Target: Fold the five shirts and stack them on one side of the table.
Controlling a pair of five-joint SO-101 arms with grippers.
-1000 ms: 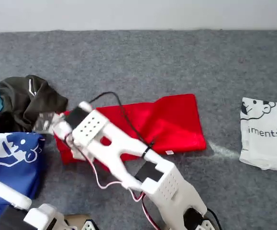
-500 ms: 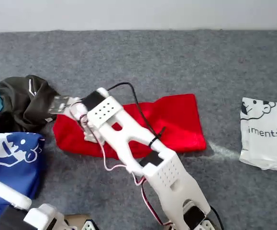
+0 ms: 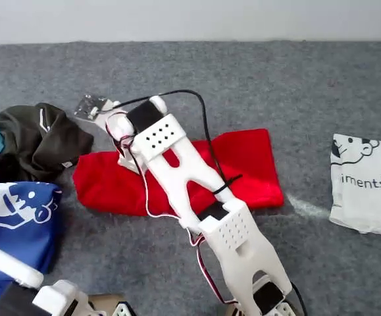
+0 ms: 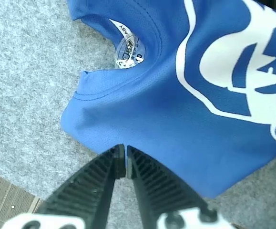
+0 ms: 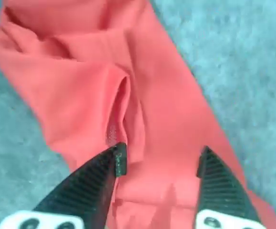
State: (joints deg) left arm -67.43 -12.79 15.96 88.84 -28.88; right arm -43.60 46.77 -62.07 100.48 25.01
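Just below right gripper (image 5: 161,160) — red shirt (image 5: 104,86)

Plain red shirt (image 3: 249,164), blue shirt (image 3: 12,224) with white graphic, olive shirt (image 3: 29,141), white shirt (image 3: 368,191) black-printed, grey table (image 3: 276,85).

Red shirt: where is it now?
In the high view the red shirt lies mid-table under the right arm, between the dark green shirt to the left and the white shirt.

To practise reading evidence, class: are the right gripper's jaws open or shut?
Open. In its wrist view the right gripper has its jaws apart, the red shirt visible between them.
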